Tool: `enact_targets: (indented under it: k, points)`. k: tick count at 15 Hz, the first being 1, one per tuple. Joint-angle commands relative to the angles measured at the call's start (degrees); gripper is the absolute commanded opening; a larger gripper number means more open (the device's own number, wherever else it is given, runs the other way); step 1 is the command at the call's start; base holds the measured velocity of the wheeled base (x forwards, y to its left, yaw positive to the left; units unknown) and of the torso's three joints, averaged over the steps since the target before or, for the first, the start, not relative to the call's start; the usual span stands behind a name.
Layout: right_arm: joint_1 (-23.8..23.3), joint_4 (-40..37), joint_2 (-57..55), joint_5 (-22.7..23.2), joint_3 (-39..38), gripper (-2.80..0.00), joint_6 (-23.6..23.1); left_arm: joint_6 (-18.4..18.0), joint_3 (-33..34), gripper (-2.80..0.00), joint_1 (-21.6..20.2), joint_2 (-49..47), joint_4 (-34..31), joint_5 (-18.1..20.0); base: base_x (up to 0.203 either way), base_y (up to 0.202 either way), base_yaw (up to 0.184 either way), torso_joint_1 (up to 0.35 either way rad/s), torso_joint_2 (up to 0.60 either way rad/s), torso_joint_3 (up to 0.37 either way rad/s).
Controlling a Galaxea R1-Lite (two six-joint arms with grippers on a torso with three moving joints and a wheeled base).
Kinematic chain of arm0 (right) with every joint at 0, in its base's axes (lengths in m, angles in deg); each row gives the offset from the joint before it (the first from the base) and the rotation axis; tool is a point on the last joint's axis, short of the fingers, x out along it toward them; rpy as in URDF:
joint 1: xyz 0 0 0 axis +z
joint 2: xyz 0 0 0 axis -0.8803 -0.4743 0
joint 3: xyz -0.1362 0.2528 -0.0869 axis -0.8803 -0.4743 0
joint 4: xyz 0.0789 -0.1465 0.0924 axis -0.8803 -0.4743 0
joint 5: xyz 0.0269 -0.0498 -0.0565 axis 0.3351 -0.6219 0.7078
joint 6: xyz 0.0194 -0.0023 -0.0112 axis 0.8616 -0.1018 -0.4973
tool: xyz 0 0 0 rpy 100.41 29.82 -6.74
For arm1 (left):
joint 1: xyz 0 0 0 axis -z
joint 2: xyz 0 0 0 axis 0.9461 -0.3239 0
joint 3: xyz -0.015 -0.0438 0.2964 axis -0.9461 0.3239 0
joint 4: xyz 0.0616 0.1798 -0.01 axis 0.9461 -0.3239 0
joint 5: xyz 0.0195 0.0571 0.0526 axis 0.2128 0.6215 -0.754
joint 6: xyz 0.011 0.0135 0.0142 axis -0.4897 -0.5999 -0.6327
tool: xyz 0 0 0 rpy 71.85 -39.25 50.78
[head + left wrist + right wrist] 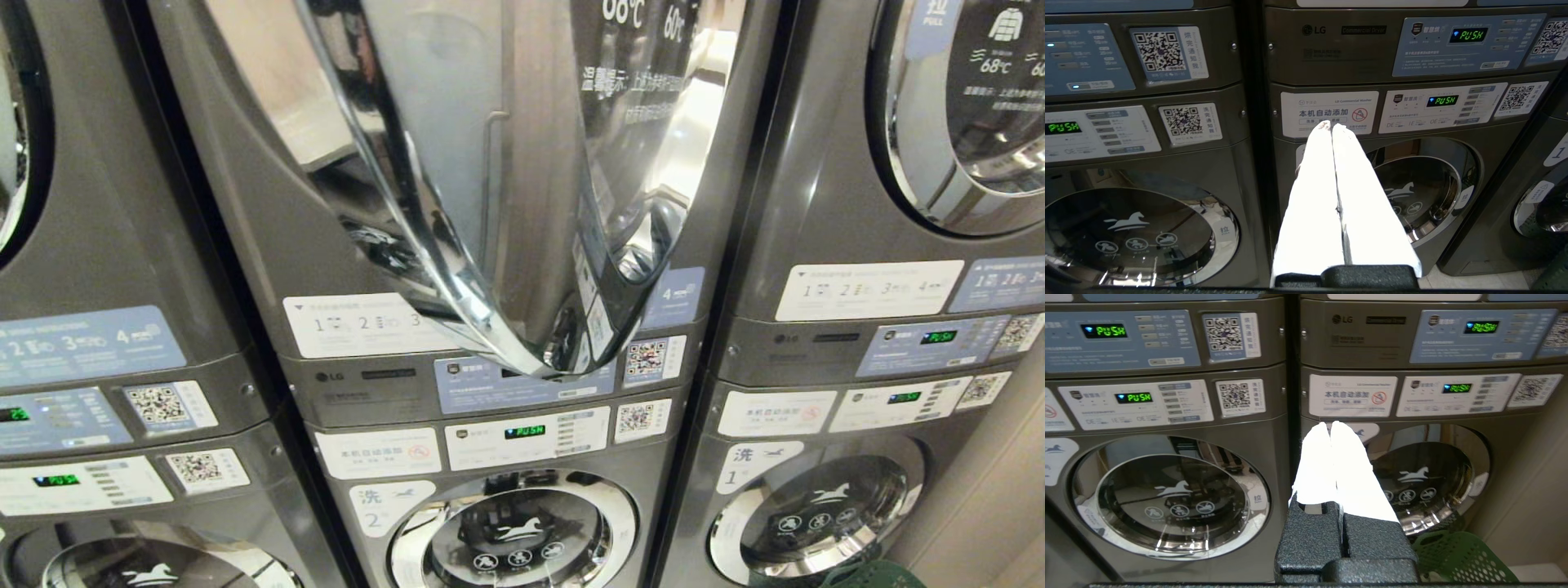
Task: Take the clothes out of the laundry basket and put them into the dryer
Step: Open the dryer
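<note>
Both grippers, left gripper (pixel 1332 126) and right gripper (pixel 1329 425), were closed and empty; right should open before reaching green laundry basket (pixel 1457 555).
</note>
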Motion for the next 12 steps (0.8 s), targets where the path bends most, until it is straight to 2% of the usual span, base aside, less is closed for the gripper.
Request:
enact_targets:
  k: [1, 12]
  points:
    - [0.0, 0.0, 0.1, 0.0, 0.0, -2.8, 0.0, 0.0, 0.0, -2.8, 0.0, 0.2, 0.0, 0.0, 0.0, 0.0, 0.0, 0.0, 0.0, 0.0]
    - [0.0, 0.0, 0.1, 0.0, 0.0, -2.8, 0.0, 0.1, 0.0, -2.8, 0.1, 0.2, 0.0, 0.0, 0.0, 0.0, 0.0, 0.0, 0.0, 0.0]
